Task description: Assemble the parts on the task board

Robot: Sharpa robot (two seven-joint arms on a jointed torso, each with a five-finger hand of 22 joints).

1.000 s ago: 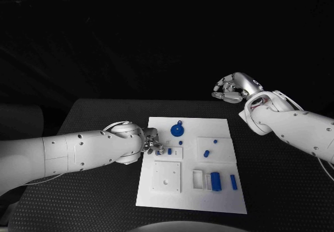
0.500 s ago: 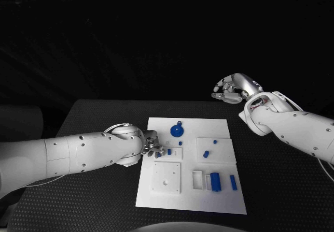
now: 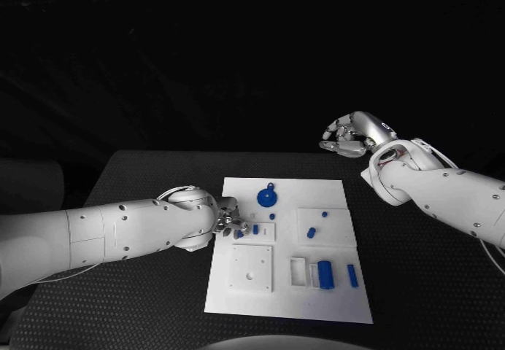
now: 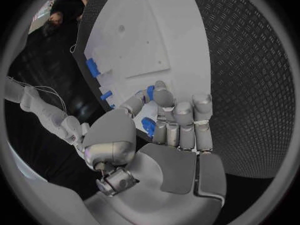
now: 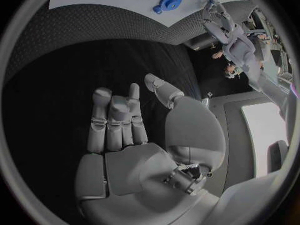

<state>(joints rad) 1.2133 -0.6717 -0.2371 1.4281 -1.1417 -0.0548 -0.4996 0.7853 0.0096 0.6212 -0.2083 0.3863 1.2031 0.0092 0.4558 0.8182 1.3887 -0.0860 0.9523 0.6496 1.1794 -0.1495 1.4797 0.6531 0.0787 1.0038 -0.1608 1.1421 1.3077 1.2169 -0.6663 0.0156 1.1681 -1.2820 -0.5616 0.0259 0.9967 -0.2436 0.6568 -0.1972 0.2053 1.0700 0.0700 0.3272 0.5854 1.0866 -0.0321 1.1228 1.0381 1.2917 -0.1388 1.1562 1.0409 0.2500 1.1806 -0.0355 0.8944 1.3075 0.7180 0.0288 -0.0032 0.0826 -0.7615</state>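
Nearest on the task board lie two upright blue parts in a row beside white slot blocks: a thick block and a thin bar. A square white plate with a hole sits just to their left.

Further in, the left robot hand is at the board's left edge, fingers curled over a small blue peg; the left wrist view shows that peg between the thumb and index fingertips. Since a second ago the hand has crept slightly inward over the small white fixture, so I judge it is seating the peg and the insertion is nearly done.

Beyond, a blue slanted piece and tiny stud rest on the right-hand fixture, then the round blue knob near the far edge. Nothing blocks the left hand.

Farthest, the right robot hand hovers above the bench, holding nothing, fingers loosely apart, unchanged
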